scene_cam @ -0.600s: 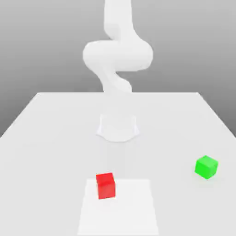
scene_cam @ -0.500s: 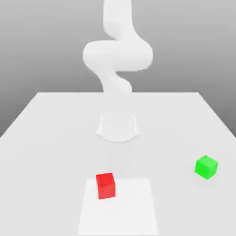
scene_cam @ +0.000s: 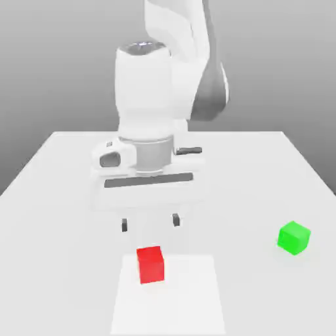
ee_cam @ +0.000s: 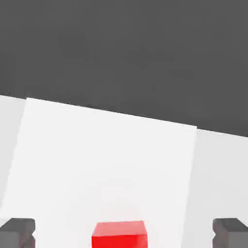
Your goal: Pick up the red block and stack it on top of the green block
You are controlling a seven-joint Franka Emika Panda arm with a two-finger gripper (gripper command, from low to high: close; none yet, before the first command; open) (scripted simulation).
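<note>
Two cubes wait on the white table (scene_cam: pixel 59 170) in front of you. Reading the exterior view from left to right, the gripper (scene_cam: pixel 149 224) hangs just above and behind the red block (scene_cam: pixel 150 264), jaws spread wide and empty, likely lined up to drop around it. That block sits on a paler square patch (scene_cam: pixel 190 295), plain and matte. Well apart, toward the right, the green block (scene_cam: pixel 293 237) rests untouched, matching in size, its flat top free for stacking.
</note>
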